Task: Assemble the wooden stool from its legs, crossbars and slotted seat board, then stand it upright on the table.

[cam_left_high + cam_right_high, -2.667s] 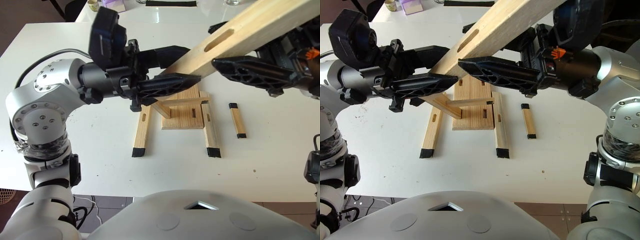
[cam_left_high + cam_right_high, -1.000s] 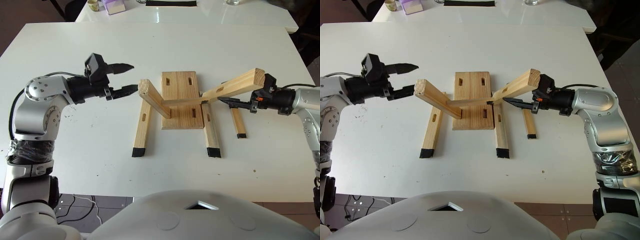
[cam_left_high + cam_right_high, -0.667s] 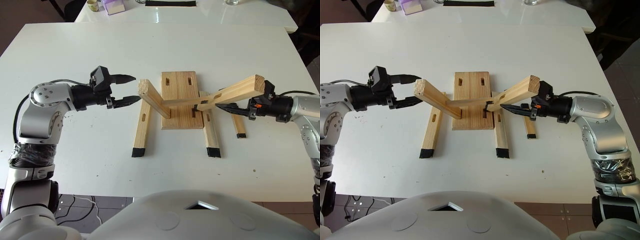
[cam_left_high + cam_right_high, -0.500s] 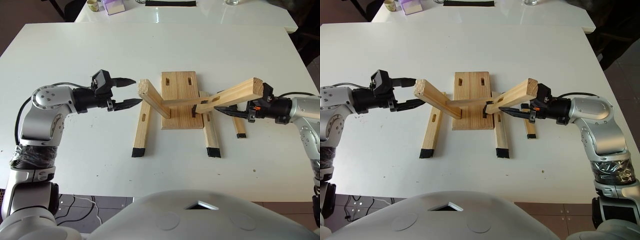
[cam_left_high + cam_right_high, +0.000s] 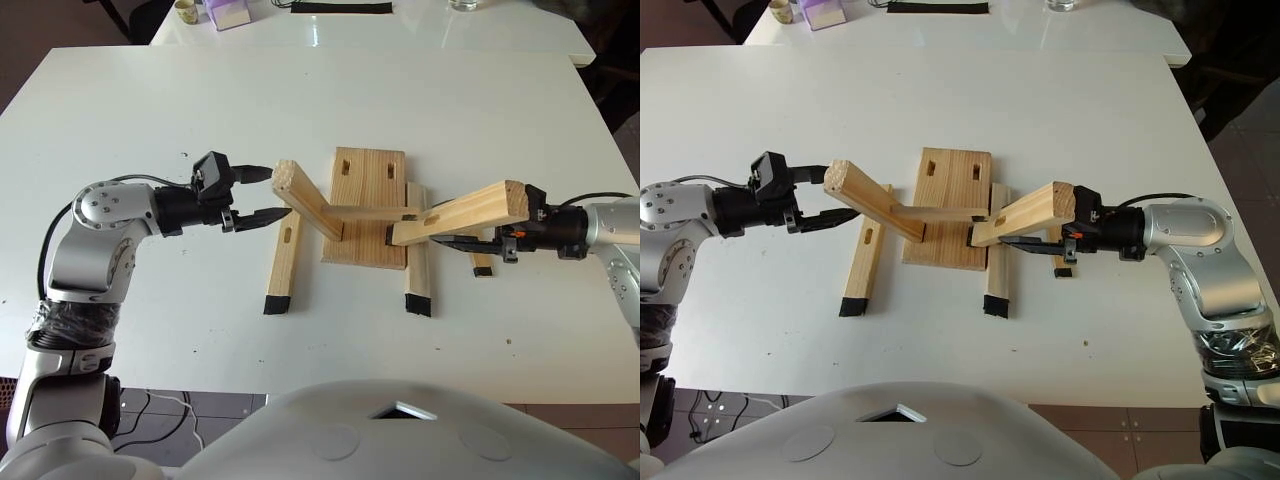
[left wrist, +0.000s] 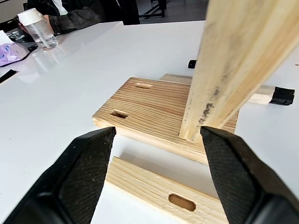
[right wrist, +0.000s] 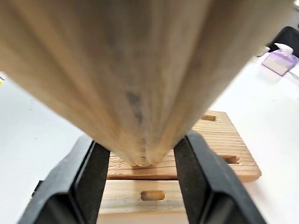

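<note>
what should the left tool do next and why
Probably close the left tool on the raised left leg. Its fingers stand open just short of that leg's top end, while the right tool grips the other raised leg, not yet joined to it by a crossbar above the seat board.

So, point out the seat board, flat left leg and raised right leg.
seat board (image 5: pixel 366 185): left eye view, bare top face.
flat left leg (image 5: pixel 283 265): left eye view, mid-length.
raised right leg (image 5: pixel 460 212): left eye view, side face.
</note>
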